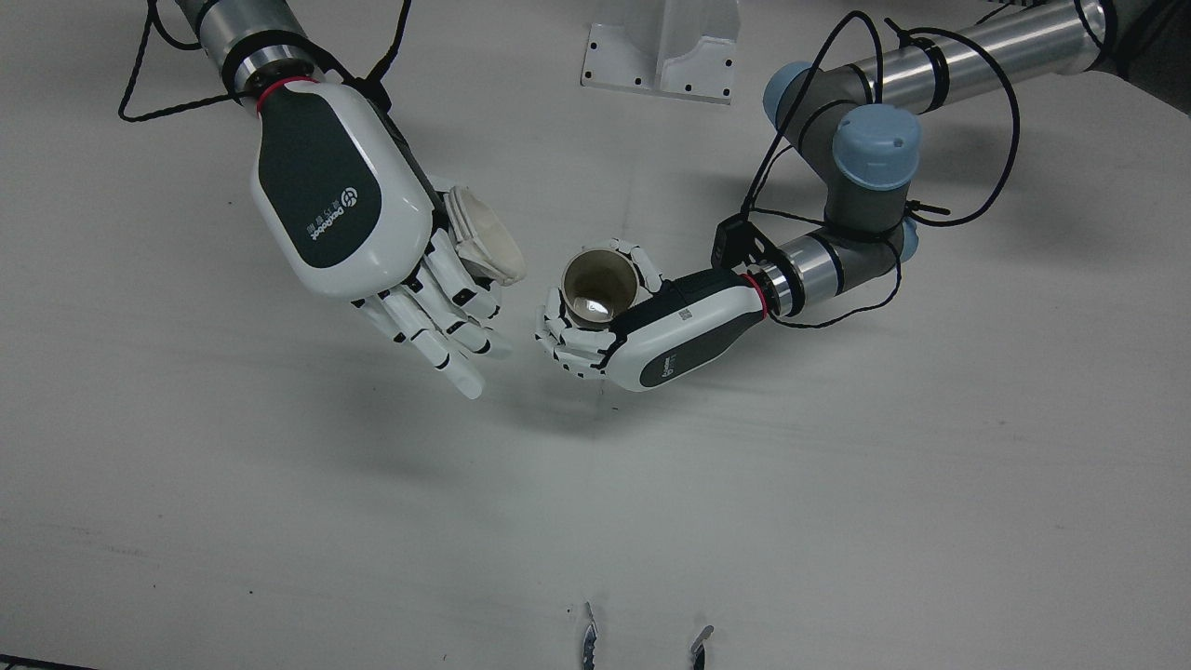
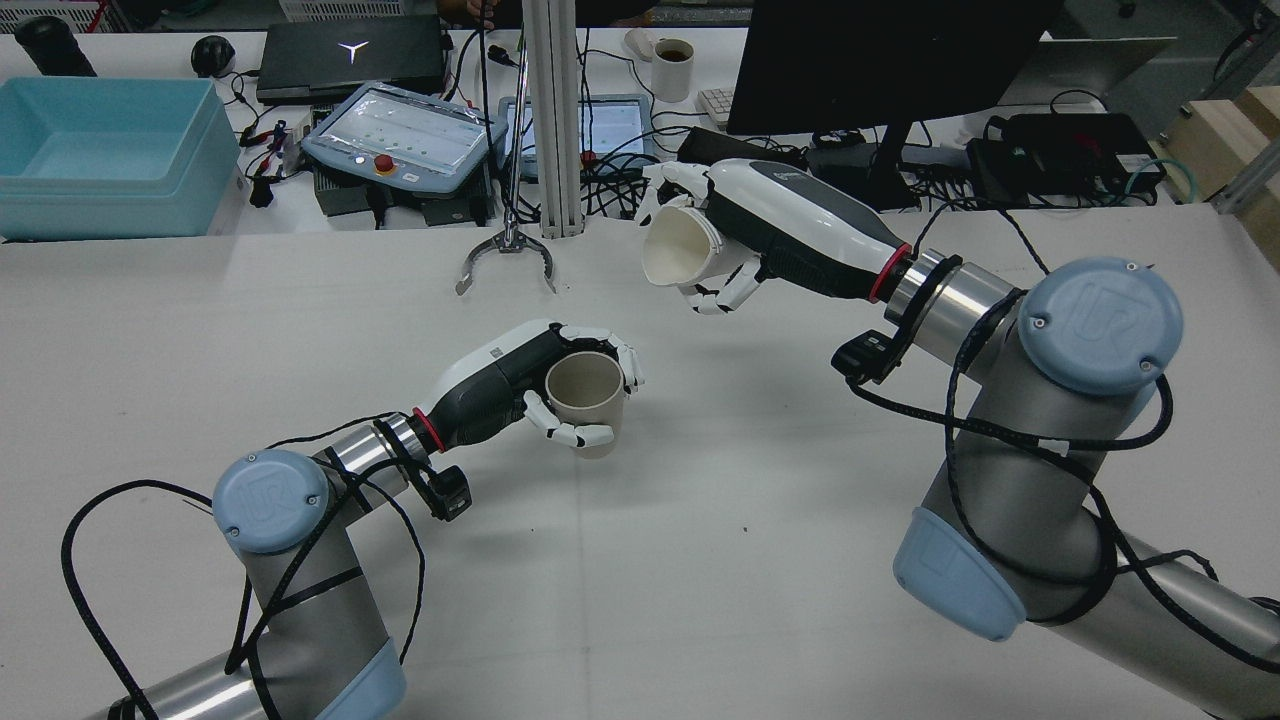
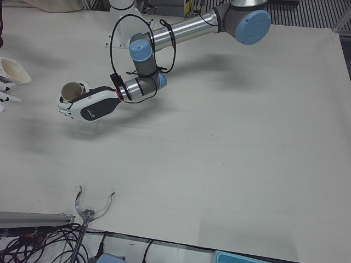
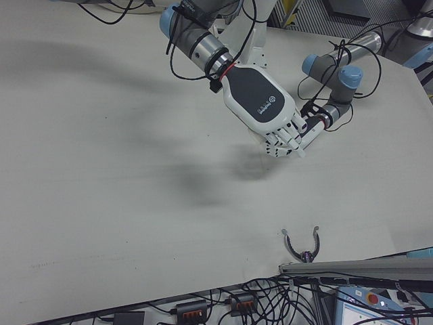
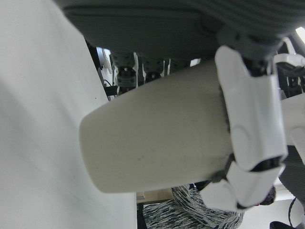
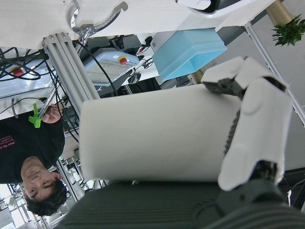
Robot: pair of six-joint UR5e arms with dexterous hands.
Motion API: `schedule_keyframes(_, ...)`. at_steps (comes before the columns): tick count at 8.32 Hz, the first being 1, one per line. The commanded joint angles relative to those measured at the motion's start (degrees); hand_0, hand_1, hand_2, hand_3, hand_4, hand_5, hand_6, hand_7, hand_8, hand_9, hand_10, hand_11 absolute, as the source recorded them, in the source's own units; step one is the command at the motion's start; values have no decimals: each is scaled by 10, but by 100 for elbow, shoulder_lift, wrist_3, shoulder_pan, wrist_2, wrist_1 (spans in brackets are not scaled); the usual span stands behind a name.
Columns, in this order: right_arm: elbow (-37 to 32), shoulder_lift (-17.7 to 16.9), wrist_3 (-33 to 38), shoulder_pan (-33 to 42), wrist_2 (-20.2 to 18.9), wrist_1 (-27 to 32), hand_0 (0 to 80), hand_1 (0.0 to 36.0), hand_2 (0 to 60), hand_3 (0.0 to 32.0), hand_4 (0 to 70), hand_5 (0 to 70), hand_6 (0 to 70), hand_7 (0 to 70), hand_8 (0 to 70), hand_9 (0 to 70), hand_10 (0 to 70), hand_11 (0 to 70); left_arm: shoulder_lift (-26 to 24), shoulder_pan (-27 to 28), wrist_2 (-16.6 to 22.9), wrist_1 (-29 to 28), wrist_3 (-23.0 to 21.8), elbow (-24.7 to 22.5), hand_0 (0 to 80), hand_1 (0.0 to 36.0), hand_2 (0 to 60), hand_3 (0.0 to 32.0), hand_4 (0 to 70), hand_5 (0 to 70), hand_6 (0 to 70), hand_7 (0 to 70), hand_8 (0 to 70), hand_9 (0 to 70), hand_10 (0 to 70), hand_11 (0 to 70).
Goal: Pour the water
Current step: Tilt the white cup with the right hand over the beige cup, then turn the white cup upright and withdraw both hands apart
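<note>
My left hand (image 1: 651, 326) is shut on a tan paper cup (image 1: 600, 287) and holds it upright just above the table. A bright glint shows at the cup's bottom. The rear view shows the same left hand (image 2: 500, 385) wrapped around the tan cup (image 2: 585, 395). My right hand (image 1: 354, 223) is shut on a white cup (image 1: 484, 237), raised higher and tipped on its side. In the rear view the white cup (image 2: 680, 250) has its mouth turned toward the tan cup, with a gap between the two. Each hand view is filled by its own cup (image 5: 152, 143) (image 6: 152, 138).
A metal claw-shaped tool (image 2: 505, 255) lies at the table's far edge on the operators' side. The white pedestal (image 1: 661, 51) stands between the arms. Beyond the table are a blue bin (image 2: 105, 155), a teach pendant (image 2: 400, 125), a monitor and a person (image 6: 33, 157).
</note>
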Motion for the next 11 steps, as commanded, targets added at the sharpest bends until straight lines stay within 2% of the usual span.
schedule_keyframes(1,62,-68,5,-7,-100,-223,520,360,600,0,115,700,271,271,116,125,326,495,-8,-92,9,2,-11,13,552,280,600,0,505,700,397,400,339,426,272,407)
schedule_keyframes(2,10,-182,40,63,-65,-214,521,360,600,0,107,689,270,264,117,127,332,502,-8,-127,9,20,-29,-40,553,281,600,0,506,700,397,400,339,426,272,407)
schedule_keyframes(3,-17,-435,379,290,249,-66,519,360,600,0,108,691,273,270,119,132,335,506,18,-240,17,29,-46,-49,554,281,600,0,506,700,394,399,336,423,269,404)
schedule_keyframes(4,-26,-803,1209,327,809,387,507,360,600,0,89,635,268,249,121,132,336,506,218,-589,26,72,-290,-66,556,278,588,0,507,700,386,394,331,419,265,399)
schedule_keyframes(5,-34,-1164,1609,545,1066,992,480,360,600,0,40,501,270,189,146,148,377,555,803,-923,18,64,-571,-267,558,274,568,0,509,700,380,386,327,415,263,396)
schedule_keyframes(6,-148,-1419,1918,791,1217,1434,470,360,600,0,4,438,253,152,151,142,386,566,1296,-1292,26,55,-644,-530,565,273,550,0,503,700,375,382,324,412,263,396)
schedule_keyframes(7,-601,-1587,2791,889,1514,1829,466,360,600,0,17,434,262,140,168,142,409,595,1832,-1592,26,-119,-679,-576,566,273,547,0,501,700,375,380,323,411,263,396)
schedule_keyframes(8,-1015,-1641,3800,855,1935,2034,461,352,600,0,9,374,254,121,183,160,415,603,2333,-1804,26,-364,-714,-576,560,270,548,0,495,700,374,377,324,413,264,398)
schedule_keyframes(9,-1088,-1668,4002,942,2000,2044,460,334,600,0,0,336,239,109,185,158,398,578,2626,-1971,18,-549,-715,-559,551,260,532,0,494,700,374,370,329,417,268,402)
schedule_keyframes(10,-1115,-1773,4065,1047,2053,2053,461,338,600,0,4,365,254,149,186,158,382,557,2890,-2068,18,-708,-689,-506,558,254,500,0,498,699,374,369,330,416,269,403)
schedule_keyframes(11,-1116,-1852,4135,1074,2071,2071,460,341,600,0,0,361,249,144,182,147,375,549,3292,-2122,-139,-944,-558,-471,559,253,490,0,494,697,372,368,329,415,268,402)
